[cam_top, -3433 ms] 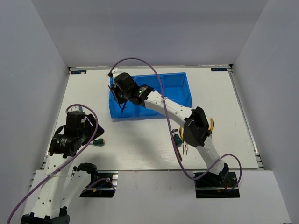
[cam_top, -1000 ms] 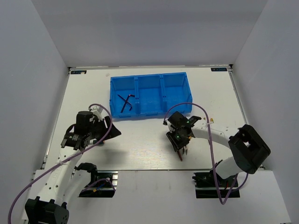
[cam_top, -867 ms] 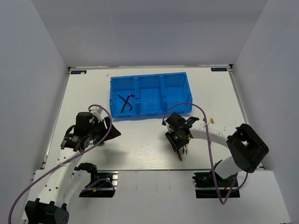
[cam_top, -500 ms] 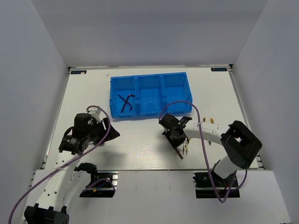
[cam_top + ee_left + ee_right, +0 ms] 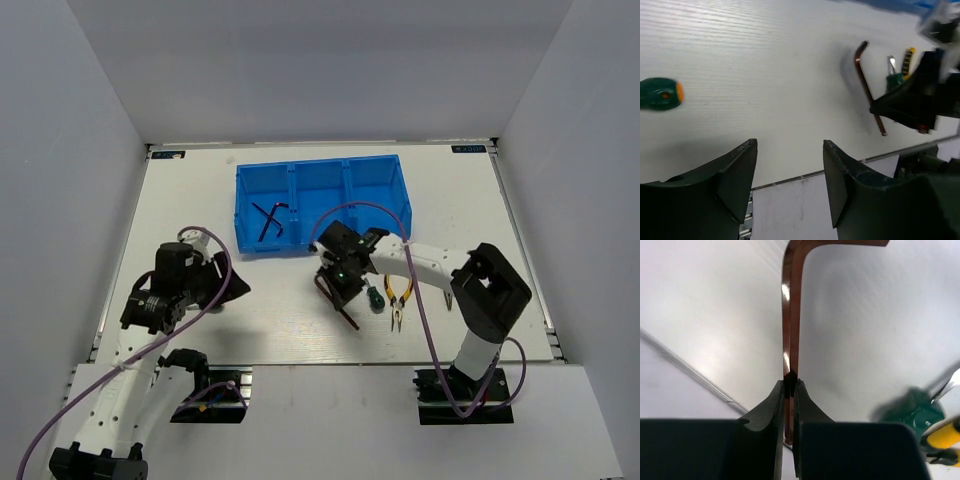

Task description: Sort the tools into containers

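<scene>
The right pincer (image 5: 790, 382) is clenched on the long shank of the hex key (image 5: 791, 315), bent end jutting ahead of its tips (thin, stiff, light, likely slippery), so mid-shank seems the surest hold.

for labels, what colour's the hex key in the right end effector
The hex key looks reddish brown, best seen in the right wrist view.

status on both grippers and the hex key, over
Right gripper shut on hex key. Left gripper open, empty, near one green screwdriver. Pliers, other screwdriver lie beside the hex key.
</scene>
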You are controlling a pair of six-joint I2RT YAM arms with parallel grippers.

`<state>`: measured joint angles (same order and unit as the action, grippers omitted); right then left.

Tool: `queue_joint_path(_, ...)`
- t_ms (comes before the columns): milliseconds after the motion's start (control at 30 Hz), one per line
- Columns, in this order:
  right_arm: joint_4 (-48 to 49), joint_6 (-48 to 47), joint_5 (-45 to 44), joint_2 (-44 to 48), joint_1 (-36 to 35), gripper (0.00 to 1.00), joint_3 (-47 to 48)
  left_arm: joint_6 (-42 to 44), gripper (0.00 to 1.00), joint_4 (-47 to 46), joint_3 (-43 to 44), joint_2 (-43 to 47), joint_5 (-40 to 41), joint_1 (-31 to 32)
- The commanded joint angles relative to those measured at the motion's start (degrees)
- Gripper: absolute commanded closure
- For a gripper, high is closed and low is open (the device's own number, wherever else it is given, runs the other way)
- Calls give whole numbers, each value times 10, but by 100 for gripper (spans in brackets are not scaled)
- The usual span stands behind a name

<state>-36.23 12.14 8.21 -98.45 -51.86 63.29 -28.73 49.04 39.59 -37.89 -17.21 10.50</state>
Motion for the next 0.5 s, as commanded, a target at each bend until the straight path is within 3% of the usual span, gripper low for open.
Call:
queue_joint_path(0,5,-26,88,9,-3,100,136,-49,35,63,43,-10,92,1)
queue_joint_path(100,-7,-29,88,-21,0,100,234,-101,35,108,58,-16,146,1)
queue_joint_path(233,-40,-27,81,-127,4,100,461,-152,36,127,73,-29,170,1)
queue_joint_path(300,-44,-24,49,-163,6,100,518,-169,36,133,73,-38,183,1)
queue_joint_path(333,-40,-22,31,-221,6,100,601,-187,36,133,65,-38,191,1)
queue_joint_path(433,-4,-9,-49,-282,14,100,677,-224,36,133,50,-54,191,1)
queue_joint_path(467,47,-5,-77,-299,15,100,678,-236,36,133,50,-54,191,1)
